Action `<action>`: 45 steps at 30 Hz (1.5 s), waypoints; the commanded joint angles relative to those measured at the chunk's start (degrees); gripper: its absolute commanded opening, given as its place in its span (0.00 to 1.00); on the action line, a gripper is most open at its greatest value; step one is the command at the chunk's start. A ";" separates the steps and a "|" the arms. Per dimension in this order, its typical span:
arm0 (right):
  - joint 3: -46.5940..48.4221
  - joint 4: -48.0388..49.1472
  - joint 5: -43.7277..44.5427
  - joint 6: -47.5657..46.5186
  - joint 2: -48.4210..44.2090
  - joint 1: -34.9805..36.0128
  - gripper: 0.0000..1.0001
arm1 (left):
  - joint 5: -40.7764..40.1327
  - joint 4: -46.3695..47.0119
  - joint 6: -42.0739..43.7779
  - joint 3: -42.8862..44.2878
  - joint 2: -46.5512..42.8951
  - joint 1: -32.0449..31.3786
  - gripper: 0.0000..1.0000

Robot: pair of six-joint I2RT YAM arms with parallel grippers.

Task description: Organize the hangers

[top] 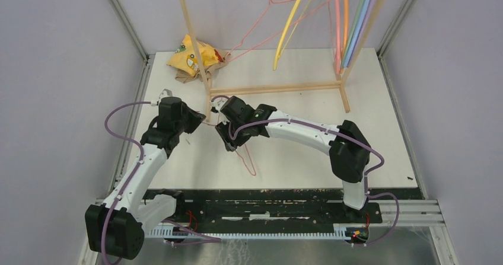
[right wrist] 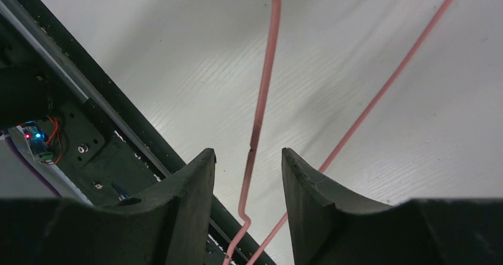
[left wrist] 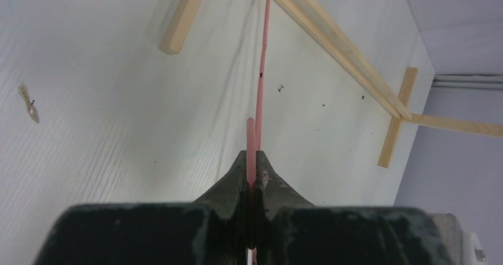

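Observation:
A pink hanger (top: 250, 162) is held low over the white table between the two arms. My left gripper (top: 200, 121) is shut on one thin pink rod of it, which in the left wrist view (left wrist: 261, 69) runs straight away from the gripper (left wrist: 251, 158). My right gripper (top: 228, 138) is open, and in the right wrist view the hanger's wire (right wrist: 263, 87) passes between the spread fingers of the gripper (right wrist: 248, 158) without touching them. Several more hangers hang on the rack at the back: pink (top: 266, 17), yellow (top: 289, 23), orange (top: 345, 16) and light blue (top: 359, 22).
The light wooden rack frame (top: 273, 89) stands on the table's far half, with its left post (top: 196, 45) close behind the grippers. A crumpled yellow bag (top: 193, 54) lies at the far left. The black base rail (top: 267, 203) runs along the near edge.

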 commanded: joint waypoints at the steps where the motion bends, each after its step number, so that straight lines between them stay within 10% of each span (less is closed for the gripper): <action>1: 1.82 1.67 2.78 0.83 -0.36 1.22 0.53 | 0.87 -0.38 -1.70 5.05 0.38 -0.07 0.03; 6: -0.82 2.16 7.46 0.88 -0.33 2.28 0.48 | 4.55 -3.43 -2.22 11.19 1.99 -0.11 0.03; 11: -4.05 3.24 6.29 1.09 -2.51 2.52 0.02 | 5.00 -6.28 0.27 14.64 0.68 -0.13 0.03; 14: -6.39 5.32 6.44 2.35 -6.19 2.43 0.01 | 4.22 -6.12 4.50 13.94 -0.91 -0.27 0.04; 19: -4.22 3.46 6.29 2.81 -8.05 2.43 0.01 | 2.13 -4.01 14.63 8.90 -8.06 -1.40 0.99; 25: -1.00 0.49 6.80 2.77 -6.12 2.42 0.01 | -3.38 -6.19 19.58 7.89 -13.24 -3.01 0.99; 33: 7.60 -0.42 12.02 4.30 -3.04 2.38 0.01 | -30.44 -15.17 16.08 9.62 -23.21 -4.49 0.99; 45: 21.37 -1.81 15.26 5.99 3.70 2.46 0.01 | -20.49 -12.14 22.02 13.57 -21.82 -5.61 0.99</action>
